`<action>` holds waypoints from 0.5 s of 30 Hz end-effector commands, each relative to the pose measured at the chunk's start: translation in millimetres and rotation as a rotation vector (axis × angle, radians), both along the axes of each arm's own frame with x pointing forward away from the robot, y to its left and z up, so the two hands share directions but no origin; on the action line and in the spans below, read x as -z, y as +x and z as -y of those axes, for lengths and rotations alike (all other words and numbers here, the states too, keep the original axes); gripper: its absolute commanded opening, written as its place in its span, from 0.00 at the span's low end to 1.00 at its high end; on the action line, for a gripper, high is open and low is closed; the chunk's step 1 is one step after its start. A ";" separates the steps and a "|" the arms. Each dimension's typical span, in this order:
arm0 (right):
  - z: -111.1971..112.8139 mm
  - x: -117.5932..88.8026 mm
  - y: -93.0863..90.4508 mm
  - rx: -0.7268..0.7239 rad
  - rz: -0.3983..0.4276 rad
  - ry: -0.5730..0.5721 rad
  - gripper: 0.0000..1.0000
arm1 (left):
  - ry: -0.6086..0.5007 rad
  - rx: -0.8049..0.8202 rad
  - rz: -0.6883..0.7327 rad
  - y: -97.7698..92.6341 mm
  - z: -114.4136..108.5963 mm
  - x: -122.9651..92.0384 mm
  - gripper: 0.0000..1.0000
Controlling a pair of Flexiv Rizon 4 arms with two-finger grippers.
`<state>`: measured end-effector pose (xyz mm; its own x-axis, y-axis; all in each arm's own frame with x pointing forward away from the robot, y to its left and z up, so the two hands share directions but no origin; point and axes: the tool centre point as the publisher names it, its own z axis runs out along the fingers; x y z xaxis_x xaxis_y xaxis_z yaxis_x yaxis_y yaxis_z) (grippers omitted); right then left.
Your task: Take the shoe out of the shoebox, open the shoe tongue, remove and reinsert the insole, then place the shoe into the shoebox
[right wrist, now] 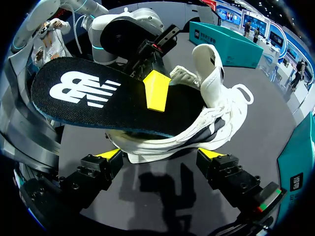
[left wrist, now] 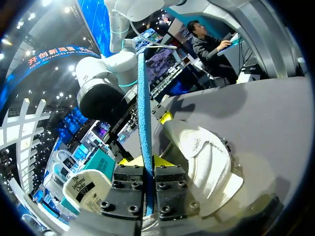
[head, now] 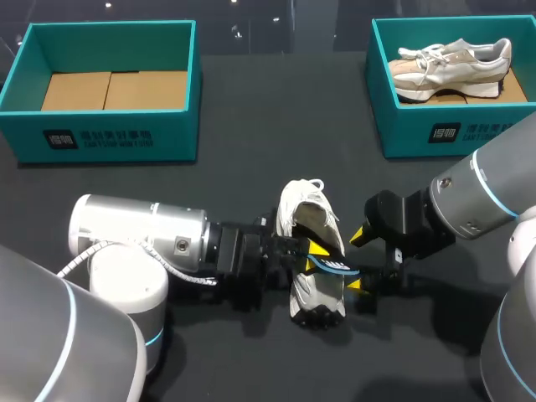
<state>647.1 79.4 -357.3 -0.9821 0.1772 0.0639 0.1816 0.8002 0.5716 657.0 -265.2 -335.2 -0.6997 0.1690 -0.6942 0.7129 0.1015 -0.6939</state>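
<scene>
A white shoe [head: 306,219] stands upright on the dark table [head: 251,176], sole down. My left gripper [head: 316,256] is shut on the insole [head: 333,268], which sticks partly out of the shoe's opening. In the left wrist view the insole [left wrist: 142,118] stands edge-on as a blue strip clamped in that gripper [left wrist: 146,162], with the shoe [left wrist: 206,162] beside it. In the right wrist view the insole [right wrist: 108,98] is black with a white logo, above the shoe [right wrist: 216,113]. My right gripper [right wrist: 160,155] is open, its fingers both to the right of the shoe and apart from it.
An empty teal shoebox [head: 109,134] stands at the back left. A second teal shoebox [head: 394,126] at the back right holds another shoe [head: 452,65]. My right gripper [head: 356,260] is just right of the shoe.
</scene>
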 end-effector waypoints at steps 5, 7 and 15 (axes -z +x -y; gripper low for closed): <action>-0.6 -0.1 -1.4 0.002 0.002 -0.004 1.00 | 0.036 -0.050 -0.011 12.7 0.0 14.8 0.00; -0.6 -0.1 -1.4 0.002 0.002 -0.004 1.00 | 0.045 -0.063 -0.016 15.8 -1.2 18.0 0.00; -0.6 -0.1 -1.4 0.002 0.002 -0.004 1.00 | 0.050 -0.073 -0.030 15.3 -3.7 20.2 0.00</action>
